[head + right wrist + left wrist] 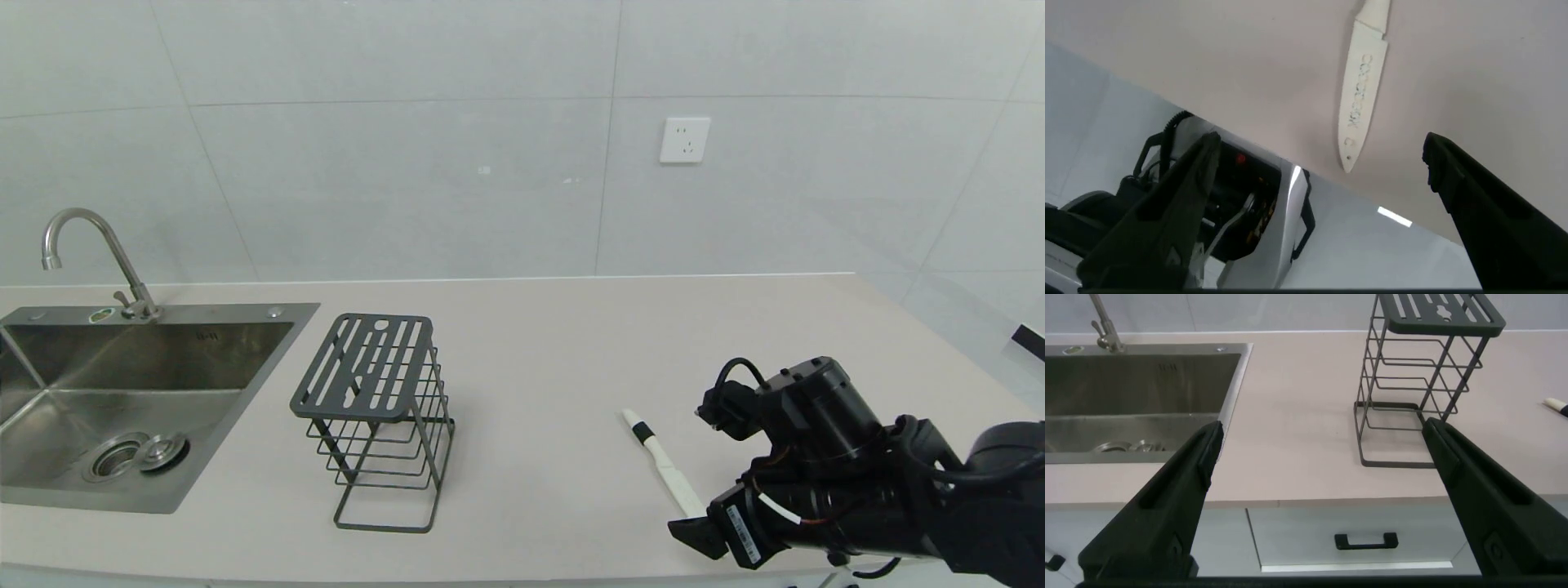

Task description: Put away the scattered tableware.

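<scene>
We find print along the knife (1358, 98) blade, a stamped mark on the sink (163, 347) wall and a green sticker on its rim; none legible to us.

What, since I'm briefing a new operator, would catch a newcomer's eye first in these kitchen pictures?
Probably the white knife lying flat on the pale countertop near its front edge, with the open right gripper poised at its blade end. Next come the black wire rack standing upright mid-counter, and the steel sink with its faucet at the robot's left.
</scene>
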Tool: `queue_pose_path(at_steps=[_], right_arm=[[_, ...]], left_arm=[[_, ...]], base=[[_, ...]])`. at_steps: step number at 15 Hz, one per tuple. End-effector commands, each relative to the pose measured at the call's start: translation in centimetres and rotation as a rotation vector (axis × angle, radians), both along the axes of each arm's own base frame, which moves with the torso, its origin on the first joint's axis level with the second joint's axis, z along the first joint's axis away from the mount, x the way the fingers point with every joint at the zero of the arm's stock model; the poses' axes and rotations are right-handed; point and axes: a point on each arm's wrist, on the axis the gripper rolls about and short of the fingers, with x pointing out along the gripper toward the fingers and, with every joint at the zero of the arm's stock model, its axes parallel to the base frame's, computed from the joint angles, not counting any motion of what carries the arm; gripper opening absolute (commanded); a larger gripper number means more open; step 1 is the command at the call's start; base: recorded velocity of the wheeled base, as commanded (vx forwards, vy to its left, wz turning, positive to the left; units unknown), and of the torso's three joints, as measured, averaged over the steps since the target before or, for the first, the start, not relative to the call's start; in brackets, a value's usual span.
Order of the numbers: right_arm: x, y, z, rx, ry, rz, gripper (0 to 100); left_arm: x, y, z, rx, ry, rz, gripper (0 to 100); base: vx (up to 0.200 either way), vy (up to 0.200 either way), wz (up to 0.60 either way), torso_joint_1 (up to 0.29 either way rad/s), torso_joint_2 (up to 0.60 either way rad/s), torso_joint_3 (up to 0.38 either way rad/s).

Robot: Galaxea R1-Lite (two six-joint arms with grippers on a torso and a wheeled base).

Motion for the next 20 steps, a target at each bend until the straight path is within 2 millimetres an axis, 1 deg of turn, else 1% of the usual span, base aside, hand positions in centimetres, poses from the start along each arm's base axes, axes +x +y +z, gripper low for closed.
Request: queue_pose_path(at_steps=[1,6,8,10,13,18,20], right_arm=[[0.1,0.2,-1.1,-0.034,0.03,-0.009,100],[1.0,0.8,-2.7,-0.066,0.05,-0.016,100],[1.6,1.1,-2.9,-0.083,0.036,-0.029,100],[2.3,1.9,-3.3,-0.085,0.037,-0.022,100],[2.9,2.4,-4.2,-0.093,0.044,-0.018,100],[5.9,2.3,-4.9,-0.093,0.024,-0.084,100],[6.6,2.2,-5.4,-0.116,0.017,-0.11,100]], left_arm=[[0.0,0.0,0.0,0.0,0.001,0.0,100],[0.0,0.0,0.0,-0.005,0.001,0.0,100],[0.0,0.0,0.0,-0.005,0.001,0.0,100],[0.0,0.0,0.0,-0.005,0.001,0.002,100],[0.0,0.0,0.0,-0.005,0.001,0.002,100],[0.0,0.0,0.0,-0.006,0.001,0.002,100],[0.0,0.0,0.0,-0.005,-0.001,0.002,100]], base=[[0.0,0.0,0.0,0.0,0.0,0.0],[0.0,0.0,0.0,0.0,0.0,0.0],[0.0,0.0,0.0,0.0,0.0,0.0],[0.0,0.0,0.0,0.0,0.0,0.0],[0.0,0.0,0.0,0.0,0.0,0.0],[0.0,0.0,0.0,0.0,0.0,0.0],[0.0,0.0,0.0,0.0,0.0,0.0]])
